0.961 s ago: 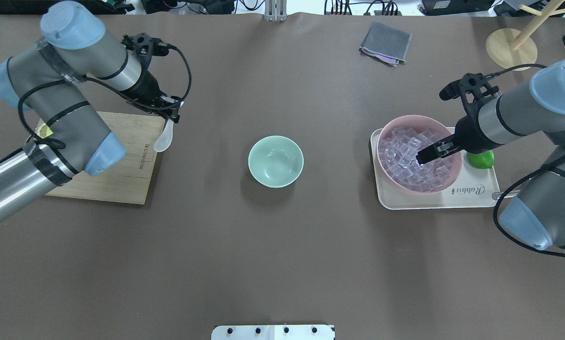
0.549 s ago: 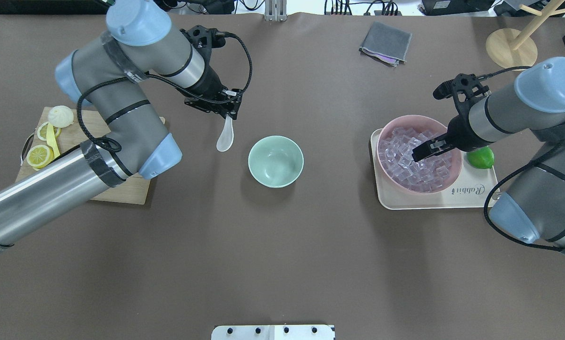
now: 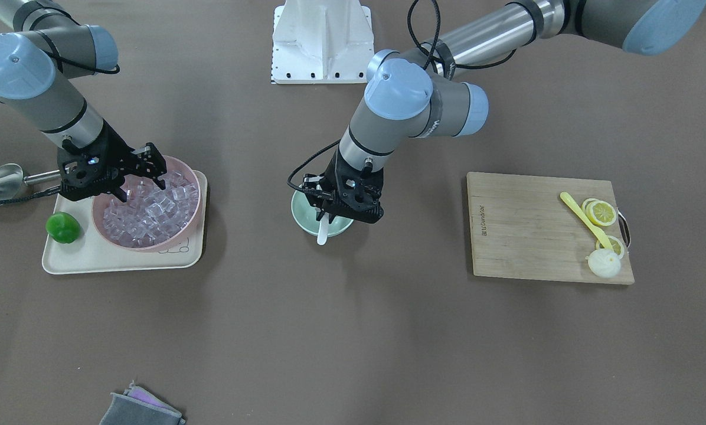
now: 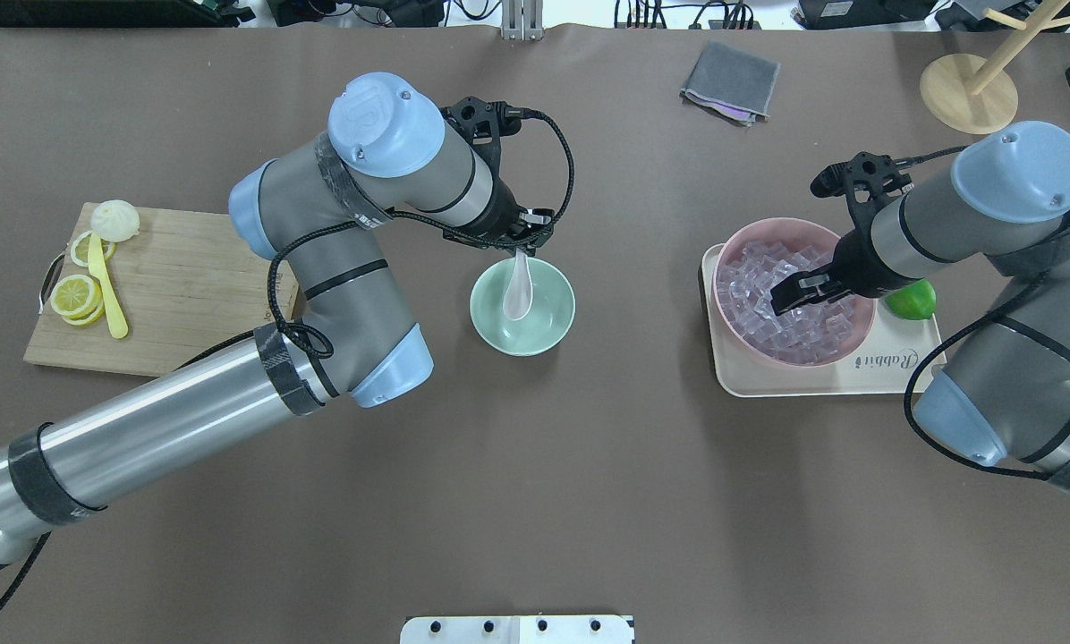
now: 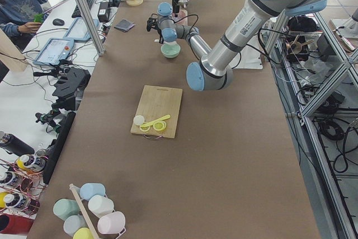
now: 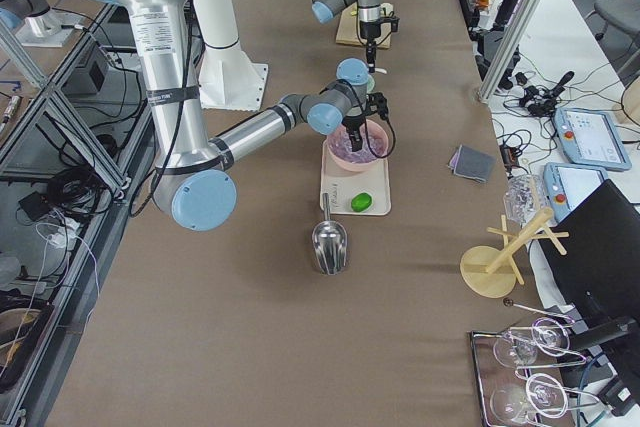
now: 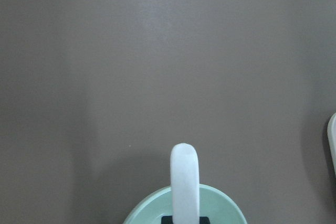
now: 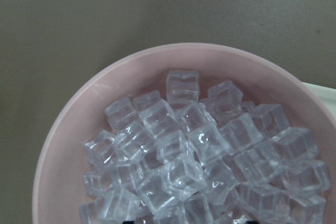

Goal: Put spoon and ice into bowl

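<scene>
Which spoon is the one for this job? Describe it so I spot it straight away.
Look at the mint-green bowl at the table's centre. The left gripper holds the spoon by its handle, scoop down over that bowl. It is short, white and slightly translucent, unlike the long yellow knife on the cutting board.

**Spoon, bowl and ice.** You see the spoon (image 4: 517, 291), small, white and slightly translucent, gripped by its handle in the left claw (image 4: 523, 253) and hanging scoop-down over the hollow of the bowl (image 4: 548, 329); whether the scoop touches the bowl cannot be told. The bowl, small, round, mint-green and smooth-sided, stands upright on the table (image 4: 535, 465). The ice (image 8: 182, 88), small clear colourless cubes, lies heaped in the pink bowl (image 8: 58, 145), well apart from the mint-green one; you cannot single out the task's cube.
</scene>
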